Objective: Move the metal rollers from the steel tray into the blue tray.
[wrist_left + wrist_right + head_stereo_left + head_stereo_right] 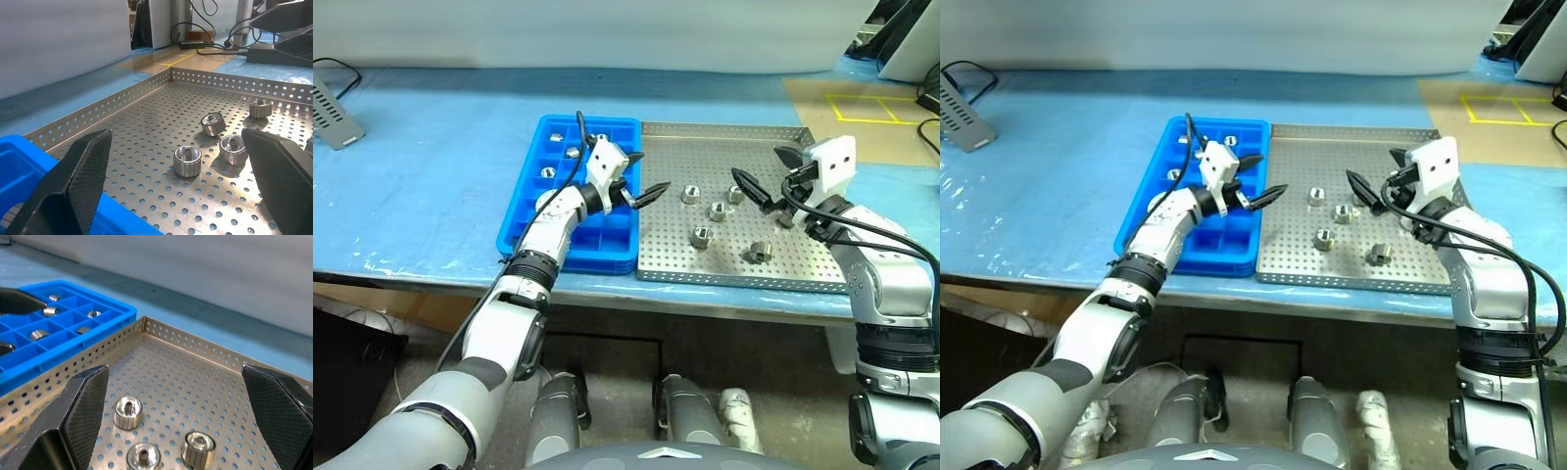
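Black, and standing wide apart, the jaws of both arms are holding nothing at this moment. The left gripper (644, 196) is hovering at the border where the bright blue plastic tray with square compartments (524, 211) is lying just beside the large perforated steel tray (803, 274), and it is pointing toward the steel one. The right gripper (766, 176) is hanging over the right part of the steel tray, with its jaws released and pointing toward the middle of it.

Between the two grippers, the small silver-grey metal rollers (702, 236) are lying on the perforated floor. Six of them are showing there in the head view: three near the centre, one a little nearer to the front, one more to the right front, and one partly hidden by the right gripper. One or two are lying on their side.

In the blue tray, at least three rollers are already sitting in the far compartments (574, 152), and the right wrist view is suggesting four or five. Most compartments near the front are looking empty.

So I judge the task to be roughly half done: some rollers are moved and six are waiting. Both arms seem to be preparing for the next pick.

Everything is resting on a worktop covered in blue film (431, 176).
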